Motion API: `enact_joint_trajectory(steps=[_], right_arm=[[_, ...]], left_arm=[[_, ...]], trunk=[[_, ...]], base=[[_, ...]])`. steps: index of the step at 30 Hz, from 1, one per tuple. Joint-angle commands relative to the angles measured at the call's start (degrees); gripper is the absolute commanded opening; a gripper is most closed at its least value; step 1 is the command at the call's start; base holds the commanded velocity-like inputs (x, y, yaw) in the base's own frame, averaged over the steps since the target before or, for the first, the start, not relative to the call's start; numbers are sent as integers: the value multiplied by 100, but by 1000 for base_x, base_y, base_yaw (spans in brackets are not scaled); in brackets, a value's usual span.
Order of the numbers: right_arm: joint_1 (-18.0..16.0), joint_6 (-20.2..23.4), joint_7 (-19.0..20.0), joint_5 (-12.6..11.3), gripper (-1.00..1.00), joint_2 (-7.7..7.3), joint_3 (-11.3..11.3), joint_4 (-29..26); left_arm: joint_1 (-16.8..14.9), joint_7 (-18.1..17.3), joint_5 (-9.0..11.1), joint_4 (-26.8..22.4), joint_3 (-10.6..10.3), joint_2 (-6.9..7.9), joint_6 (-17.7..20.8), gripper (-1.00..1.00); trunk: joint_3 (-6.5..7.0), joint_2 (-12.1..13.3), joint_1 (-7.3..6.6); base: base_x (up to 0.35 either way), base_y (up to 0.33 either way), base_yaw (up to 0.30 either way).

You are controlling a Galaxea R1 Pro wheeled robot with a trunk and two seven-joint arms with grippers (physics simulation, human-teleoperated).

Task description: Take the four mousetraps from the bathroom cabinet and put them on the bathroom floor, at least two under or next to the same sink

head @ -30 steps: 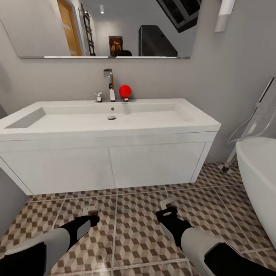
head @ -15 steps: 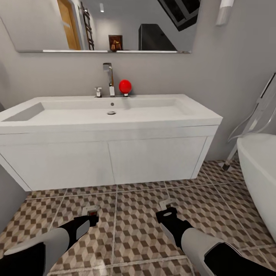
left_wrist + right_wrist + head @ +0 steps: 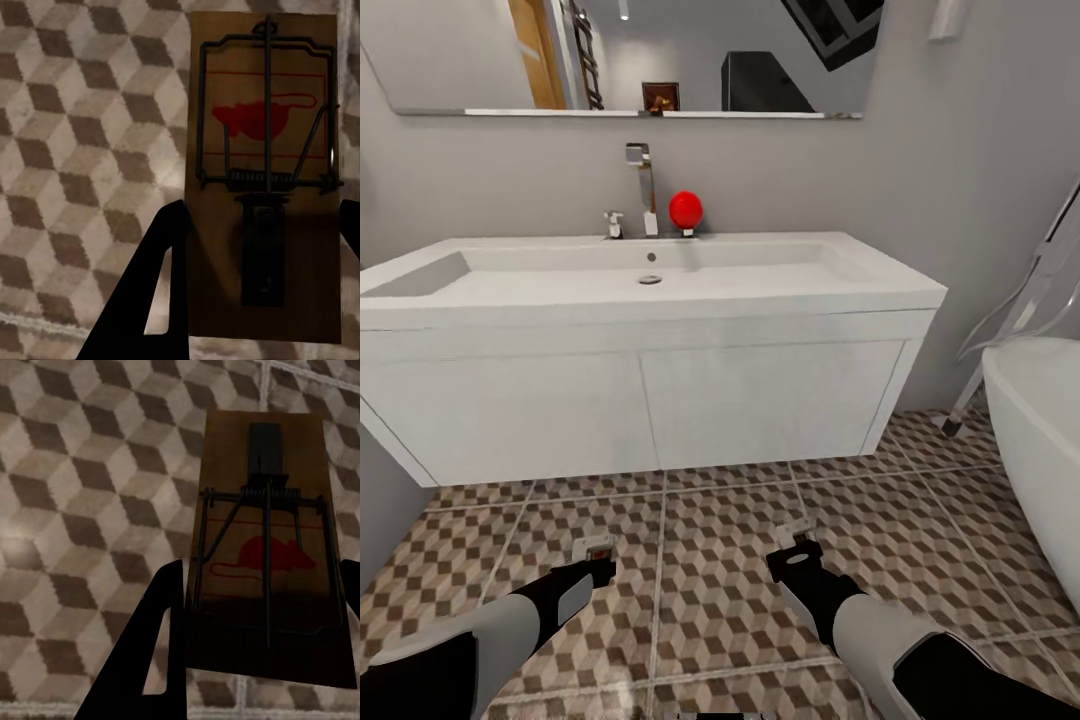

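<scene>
Two brown wooden mousetraps with dark wire springs: one (image 3: 262,180) clamped in the left tool (image 3: 598,561), another (image 3: 266,547) in the right tool (image 3: 796,545), both above the cube-patterned tile floor (image 3: 710,590).

No readable text; red mouse emblem printed on each mousetrap (image 3: 262,180) (image 3: 266,547) board

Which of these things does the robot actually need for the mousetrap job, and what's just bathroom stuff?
Needed:
- mousetrap in left claw
- mousetrap in right claw
- tiled floor

Just there:
- sink
- red ball
- chrome tap
- mirror
- bathtub
</scene>
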Motion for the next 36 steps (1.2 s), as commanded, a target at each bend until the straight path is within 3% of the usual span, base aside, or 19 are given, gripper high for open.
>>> enact_joint_trajectory(steps=[1,36], right_arm=[[-2,29,-11,-66,-100,1,48,-8],[-2,20,-11,-66,-100,3,46,-6]], left_arm=[[-3,64,11,-26,-40,8,22,-100],[-3,64,11,-9,-40,17,22,-100]], trunk=[[-27,-4,1],[-803,-50,91]], base=[[0,0,0],[0,0,0]])
